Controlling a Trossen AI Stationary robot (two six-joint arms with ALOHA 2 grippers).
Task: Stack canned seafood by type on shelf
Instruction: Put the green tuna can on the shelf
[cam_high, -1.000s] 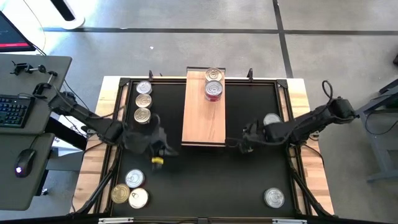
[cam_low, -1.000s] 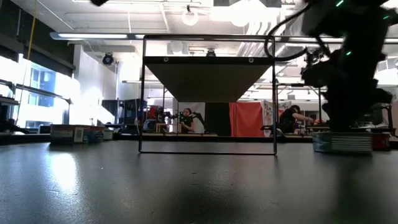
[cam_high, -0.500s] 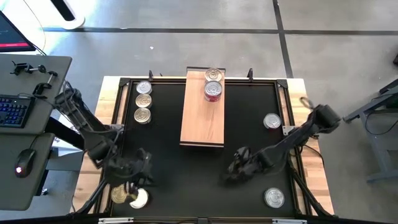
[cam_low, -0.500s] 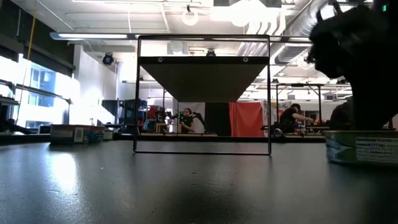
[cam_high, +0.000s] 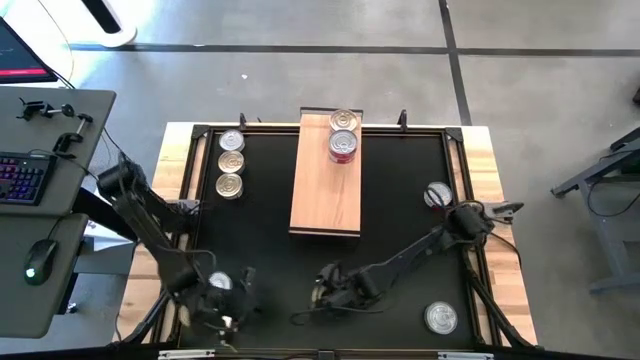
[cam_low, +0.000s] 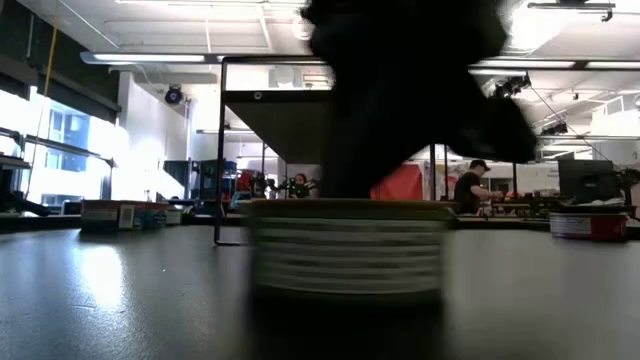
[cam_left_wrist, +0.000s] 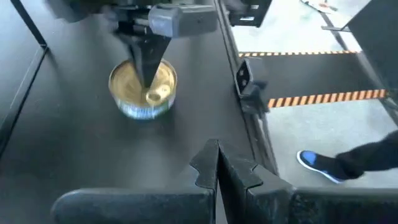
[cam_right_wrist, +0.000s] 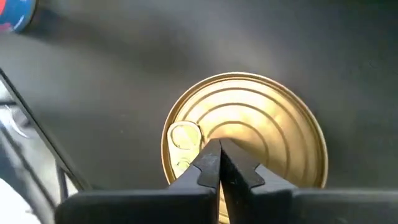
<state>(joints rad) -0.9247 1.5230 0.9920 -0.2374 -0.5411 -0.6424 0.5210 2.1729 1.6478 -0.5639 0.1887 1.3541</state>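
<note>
A gold tin stands upright on the black tabletop near the middle of the near edge, close in the low view. My right gripper is shut, its tips down on the tin's lid; the left wrist view shows this from the side. My left gripper is shut and hovers by the near-left corner, over a silver tin. The shelf carries a red-sided stack and one more tin at its far end. My right gripper comes from above, pointing down, with its shut fingertips set on the gold tin's lid beside the pull-tab ring. Whether a tip is hooked in the ring, I cannot tell. The tin sits flat on the tabletop.
Three tins stand in a row by the far-left edge. One tin lies by the right edge and one near the near-right corner. A blue and red tin shows in the right wrist view. A person's shoe is on the floor beyond the table.
My right gripper has swept from just right of the shelf's near end toward the near edge and leftward, and the gold tin under it has slid along the tabletop with it, staying upright. My left gripper has moved from left of the shelf toward the near-left corner.
</note>
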